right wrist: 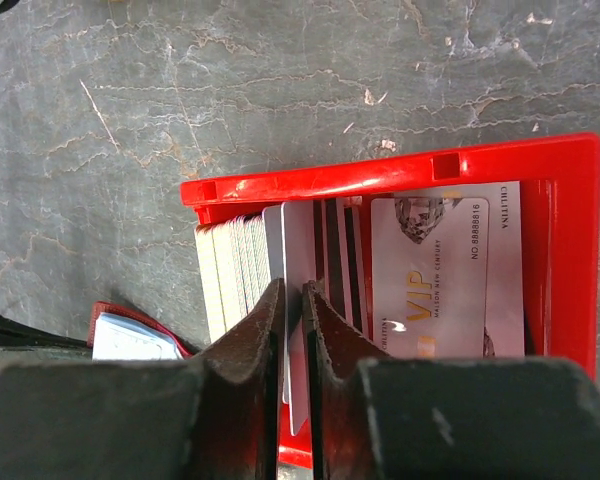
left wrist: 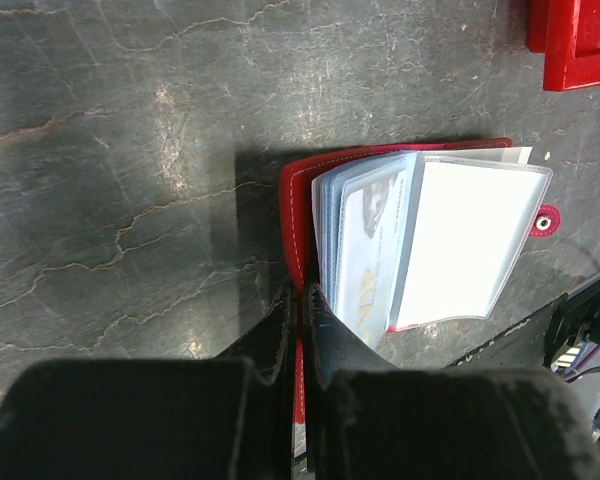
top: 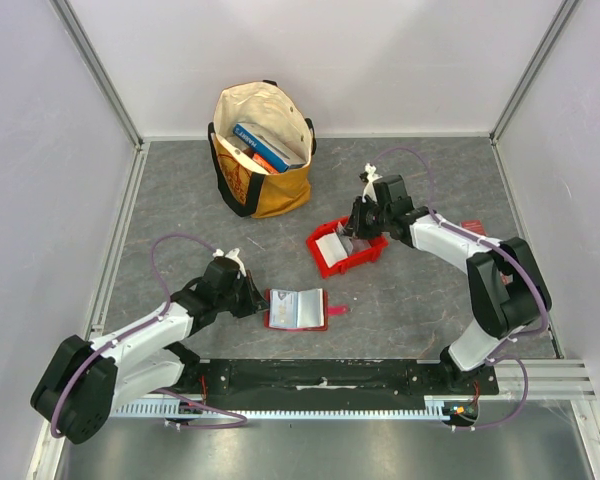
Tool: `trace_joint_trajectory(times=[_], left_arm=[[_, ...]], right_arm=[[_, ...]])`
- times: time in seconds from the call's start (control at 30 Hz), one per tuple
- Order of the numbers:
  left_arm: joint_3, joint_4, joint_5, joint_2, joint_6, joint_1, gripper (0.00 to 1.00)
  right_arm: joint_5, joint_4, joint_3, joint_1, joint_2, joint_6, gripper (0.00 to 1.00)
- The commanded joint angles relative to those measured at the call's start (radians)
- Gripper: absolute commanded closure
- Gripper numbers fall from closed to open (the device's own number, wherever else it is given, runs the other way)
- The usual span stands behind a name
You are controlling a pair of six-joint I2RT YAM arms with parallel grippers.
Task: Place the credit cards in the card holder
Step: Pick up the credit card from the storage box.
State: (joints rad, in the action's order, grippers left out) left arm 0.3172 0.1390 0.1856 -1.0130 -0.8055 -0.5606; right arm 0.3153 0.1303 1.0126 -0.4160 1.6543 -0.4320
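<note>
Right claw (right wrist: 298, 290) pinches one card (right wrist: 298, 240) in bin (right wrist: 380, 175); we fear neighbours (right wrist: 235, 260) beside it lifting too. Left claw (left wrist: 302, 300) clamps wallet (left wrist: 298, 190).

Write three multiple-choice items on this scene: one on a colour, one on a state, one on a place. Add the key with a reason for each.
1. What colour is the wallet cover?
A. blue
B. black
C. red

2. How is the left gripper?
A. shut on the wallet's cover
B. wide open, holding nothing
C. shut on a card

3. Where do the loose cards stand?
A. inside the wallet
B. in the red bin
C. in the left gripper

Key:
1 C, the cover's rim shows red around the sleeves.
2 A, its fingers pinch the cover's edge.
3 B, the stack stands on edge within the bin's walls.
</note>
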Motion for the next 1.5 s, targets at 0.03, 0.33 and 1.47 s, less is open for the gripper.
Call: trace_joint_trajectory(times=[0.03,0.33,1.47], left_arm=[[0.013,-0.033,0.011,0.002,0.035,-0.001,0.98],[0.013,-0.03,0.009,0.01,0.035,0.001,0.98],[0.031,-0.012,0.018,0.025,0.029,-0.001,0.98]], right_arm=[[-0.041,0.025,0.052,0.003,-0.053,0.041,0.86],[-0.175,0.143,0.119,0.0,-0.076,0.128,1.0],[-0.748,0.149,-0.494,-0.532,-0.601,-0.145,0.99]])
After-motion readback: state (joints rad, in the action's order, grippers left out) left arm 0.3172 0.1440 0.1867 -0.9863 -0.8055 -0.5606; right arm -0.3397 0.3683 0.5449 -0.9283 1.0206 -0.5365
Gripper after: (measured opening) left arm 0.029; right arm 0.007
